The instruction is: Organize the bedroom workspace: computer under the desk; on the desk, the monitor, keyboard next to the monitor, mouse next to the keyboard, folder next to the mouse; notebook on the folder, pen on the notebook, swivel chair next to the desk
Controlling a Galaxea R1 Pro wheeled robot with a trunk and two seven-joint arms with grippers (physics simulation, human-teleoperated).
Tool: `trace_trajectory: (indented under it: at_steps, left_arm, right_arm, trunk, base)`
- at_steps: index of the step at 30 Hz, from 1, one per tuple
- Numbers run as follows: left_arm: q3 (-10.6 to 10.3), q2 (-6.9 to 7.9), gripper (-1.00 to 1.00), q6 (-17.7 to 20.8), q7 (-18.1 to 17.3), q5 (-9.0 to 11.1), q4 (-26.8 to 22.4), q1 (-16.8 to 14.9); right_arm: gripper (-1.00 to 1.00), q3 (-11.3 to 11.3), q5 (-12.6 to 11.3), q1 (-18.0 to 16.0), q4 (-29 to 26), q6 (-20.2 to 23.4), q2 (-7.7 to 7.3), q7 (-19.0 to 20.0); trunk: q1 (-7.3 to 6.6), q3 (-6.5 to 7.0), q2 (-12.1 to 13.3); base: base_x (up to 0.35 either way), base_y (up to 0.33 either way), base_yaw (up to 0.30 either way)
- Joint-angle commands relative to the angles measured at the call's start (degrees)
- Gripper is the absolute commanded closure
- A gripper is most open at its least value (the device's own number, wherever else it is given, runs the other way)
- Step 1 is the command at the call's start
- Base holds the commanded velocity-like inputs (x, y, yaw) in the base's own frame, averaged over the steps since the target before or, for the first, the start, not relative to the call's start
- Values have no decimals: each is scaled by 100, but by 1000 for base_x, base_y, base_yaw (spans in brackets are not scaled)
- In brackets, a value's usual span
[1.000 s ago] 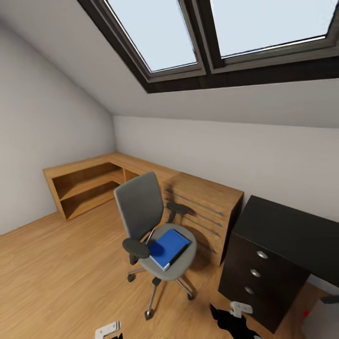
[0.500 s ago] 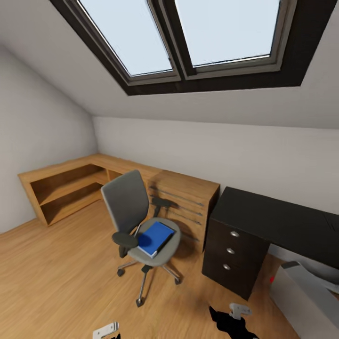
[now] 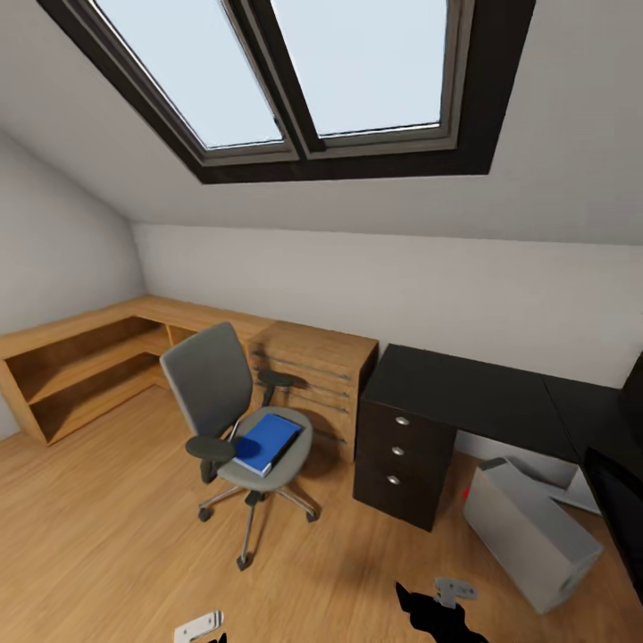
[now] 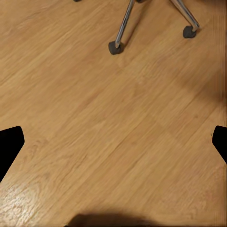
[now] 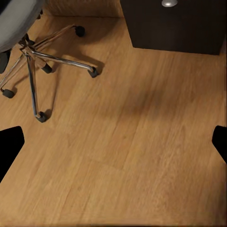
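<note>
A: Step?

B: My read: approach phase, nothing picked yet. The folder lies flat on the seat of the swivel chair, so the folder move is not done. The chair stands on the floor in front of the light-wood dresser, beside the desk's drawer unit but with a gap between.

A: Hands?

B: My left gripper and right gripper both hang low over bare floor. In each wrist view the dark fingertips sit at opposite edges, so jaws spread wide, gripping nothing. In the head view only bits of them show at the bottom edge.

A: Other task things?

B: The computer, a grey tower, lies tilted on the floor by the desk's open side; I'd say not properly under it. The desk has a bare black top in the part I see. A dark slab at the right edge could be the monitor, can't tell. Keyboard, mouse, notebook, pen: can't locate.

A: Next?

B: Probably keep turning right, away from the chair, towards the desk and computer. The folder's thin and flat, awkward pinch.

A: Room?

B: Wood plank floor, white walls, sloped ceiling with a skylight, low wooden shelving along the left wall.
</note>
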Motion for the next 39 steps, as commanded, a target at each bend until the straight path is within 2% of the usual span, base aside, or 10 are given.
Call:
trace_trajectory:
  at_steps: [1,21,28,39]
  left_arm:
    - [24,-1,-100,-20,2,12,3,-4]
    - [24,-9,-100,-15,2,12,3,-4]
    - [24,-10,-100,-2,2,12,3,-4]
    - [24,30,-100,21,12,12,3,-4]
  right_arm:
    - [-100,-27,-42,-6,10,-11,0,51]
    - [-100,-27,-42,-2,13,-11,20,51]
    - [-100,-27,-42,-2,14,-11,25,51]
    - [-100,-24,-42,-2,18,-11,39,51]
  trunk:
    - [-22,9,34]
    - [-461,368,836]
    - [-461,368,836]
    - [-461,368,836]
  base:
    - [-52,2,-257]
    - [-9,0,-258]
    - [0,0,-155]
    - [-24,0,-23]
